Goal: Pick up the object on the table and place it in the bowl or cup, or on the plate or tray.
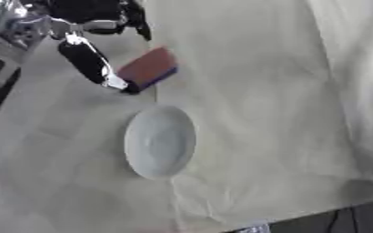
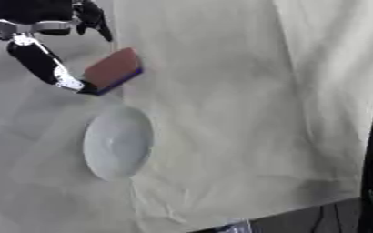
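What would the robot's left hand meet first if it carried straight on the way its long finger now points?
The left hand points down the view, its fingers already touching the red-and-blue block. Beyond that, the white plate probably comes next, though the hand's height over the cloth-covered table is unclear.

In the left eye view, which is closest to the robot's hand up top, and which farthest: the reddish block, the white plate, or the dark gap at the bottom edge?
From the left hand:
1. Reddish block, touching its fingers, just right of it.
2. White plate, below the block, mid-table.
3. Dark gap, far bottom right corner, past the cloth's edge.
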{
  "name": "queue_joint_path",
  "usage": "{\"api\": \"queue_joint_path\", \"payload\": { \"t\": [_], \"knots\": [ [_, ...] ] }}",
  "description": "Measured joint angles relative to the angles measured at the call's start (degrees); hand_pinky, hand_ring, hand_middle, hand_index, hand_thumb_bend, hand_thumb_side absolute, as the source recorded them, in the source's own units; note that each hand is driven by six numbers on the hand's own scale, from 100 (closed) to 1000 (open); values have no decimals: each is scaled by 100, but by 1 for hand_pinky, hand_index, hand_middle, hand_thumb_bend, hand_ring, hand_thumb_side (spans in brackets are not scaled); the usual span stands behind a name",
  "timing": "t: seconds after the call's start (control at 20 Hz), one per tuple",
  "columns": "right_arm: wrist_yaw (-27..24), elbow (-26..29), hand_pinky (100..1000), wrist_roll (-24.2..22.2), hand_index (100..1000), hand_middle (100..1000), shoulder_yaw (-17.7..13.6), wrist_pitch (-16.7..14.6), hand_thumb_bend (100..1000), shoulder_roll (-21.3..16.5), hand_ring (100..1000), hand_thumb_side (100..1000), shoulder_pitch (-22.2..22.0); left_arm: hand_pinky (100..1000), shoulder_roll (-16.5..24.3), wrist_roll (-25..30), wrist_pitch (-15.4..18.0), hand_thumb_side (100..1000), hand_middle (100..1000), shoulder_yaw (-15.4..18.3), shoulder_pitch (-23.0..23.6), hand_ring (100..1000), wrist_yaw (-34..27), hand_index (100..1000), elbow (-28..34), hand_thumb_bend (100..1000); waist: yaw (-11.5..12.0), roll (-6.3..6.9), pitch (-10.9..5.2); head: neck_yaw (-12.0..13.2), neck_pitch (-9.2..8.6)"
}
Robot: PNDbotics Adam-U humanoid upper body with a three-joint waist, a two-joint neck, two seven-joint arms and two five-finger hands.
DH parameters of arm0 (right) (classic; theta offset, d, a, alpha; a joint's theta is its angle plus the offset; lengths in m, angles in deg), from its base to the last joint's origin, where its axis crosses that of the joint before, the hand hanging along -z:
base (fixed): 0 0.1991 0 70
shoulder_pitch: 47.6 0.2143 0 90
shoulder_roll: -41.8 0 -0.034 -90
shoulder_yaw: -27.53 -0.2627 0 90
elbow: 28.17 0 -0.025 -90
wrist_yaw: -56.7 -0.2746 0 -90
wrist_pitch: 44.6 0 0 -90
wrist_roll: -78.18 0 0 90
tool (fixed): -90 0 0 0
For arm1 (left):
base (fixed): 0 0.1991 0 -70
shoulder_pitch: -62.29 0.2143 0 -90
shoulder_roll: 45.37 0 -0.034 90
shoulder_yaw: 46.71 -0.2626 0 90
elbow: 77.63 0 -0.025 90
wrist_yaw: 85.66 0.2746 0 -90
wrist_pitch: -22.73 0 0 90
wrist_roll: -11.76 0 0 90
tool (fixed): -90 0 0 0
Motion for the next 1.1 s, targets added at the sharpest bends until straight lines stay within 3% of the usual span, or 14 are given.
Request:
{"api": "queue_joint_path", "payload": {
  "t": [1.1],
  "knots": [
    [0, 18, 677, 14, 984, 943, 31, 14, 100, 48, 743, 601, -1, 370, -290, 122, 115, 715, 673, -80, -344, 556, 67, 792, -619, 535, -5, 0, 2, 8, 0]
  ]
}}
